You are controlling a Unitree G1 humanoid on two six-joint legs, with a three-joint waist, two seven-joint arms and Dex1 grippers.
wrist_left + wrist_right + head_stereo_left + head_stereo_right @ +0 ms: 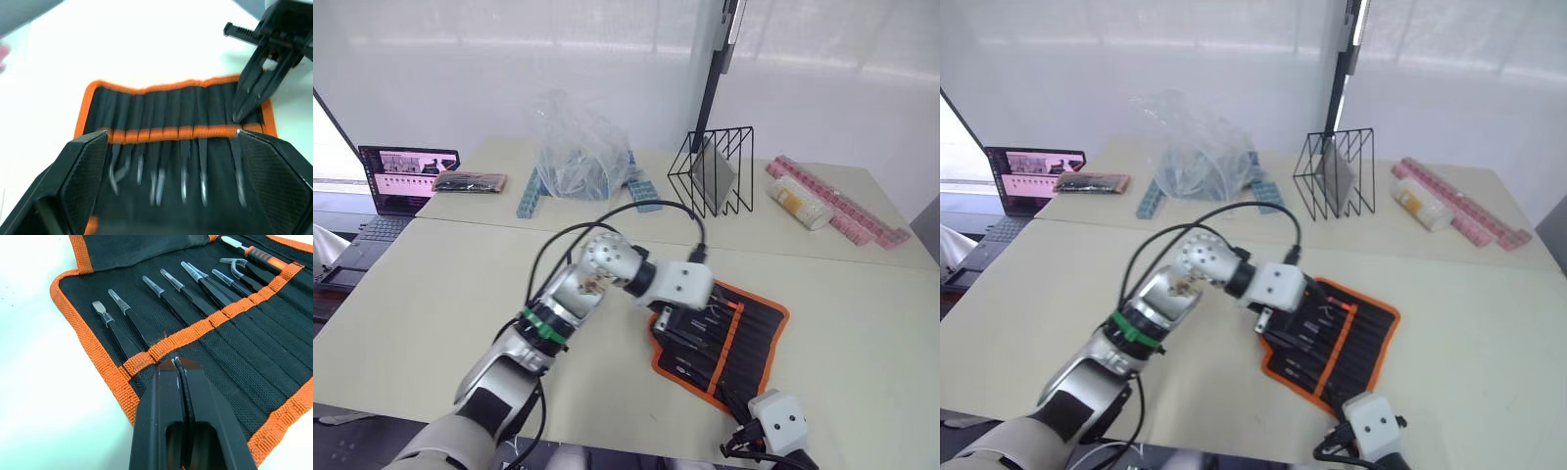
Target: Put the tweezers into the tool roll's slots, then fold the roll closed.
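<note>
Tool roll (724,338) lies opened flat on the pale surface (440,294), near the front edge, a bit to the robot's right. Tweezers (146,328) are already seated in the slots (205,325) — bodies tucked under the orange strip, capped tips sticking out in a row; one orange-handled tool sits at the far end of that row. No loose tweezers seen on the surface around the roll.

Left pincer (171,176) is spread wide and hovers right over the roll's inner face, fingers (80,181) framing the tips. Right pincer (177,382) is pressed together, empty as far as I can tell, its tip at or just above the orange strip near one end of the roll; in the left wrist view it comes down at the roll's edge.

Judgement: insertion part looks done or v. nearly so — possibly a last tweezer being nudged home, can't confirm. What's left: fold the roll closed, not yet begun; flap at the roll's end lies open.

Wire rack, plastic bag, laptop and pink trays sit well apart at the back.
</note>
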